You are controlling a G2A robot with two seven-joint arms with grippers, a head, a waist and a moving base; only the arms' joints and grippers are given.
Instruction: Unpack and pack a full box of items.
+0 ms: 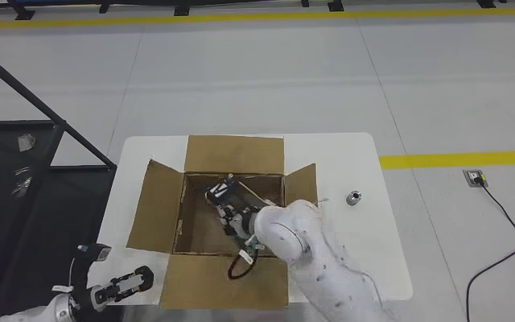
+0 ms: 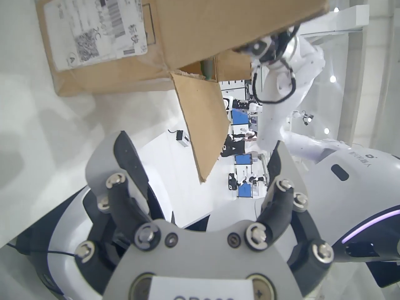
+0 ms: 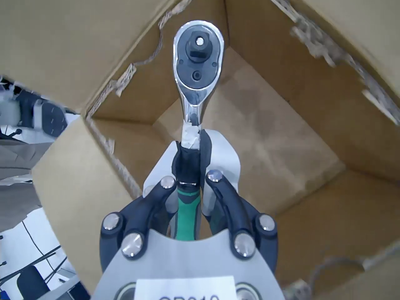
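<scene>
An open cardboard box point(image 1: 201, 233) with its flaps spread stands mid-table. My right gripper point(image 3: 190, 151) is shut on a ratchet wrench point(image 3: 197, 63) with a chrome head and a green and black handle, holding it above the box's brown floor point(image 3: 265, 145). From above, the right gripper point(image 1: 233, 216) is inside the box with the wrench. My left gripper point(image 2: 203, 154) is open and holds nothing, low beside the table's near left corner point(image 1: 133, 283), facing the box's labelled side point(image 2: 93, 32).
A small metal socket point(image 1: 353, 197) stands on the white table point(image 1: 346, 157) to the right of the box. A dark frame and stand point(image 1: 32, 153) sits left of the table. One box flap point(image 2: 203, 120) hangs out toward the left gripper.
</scene>
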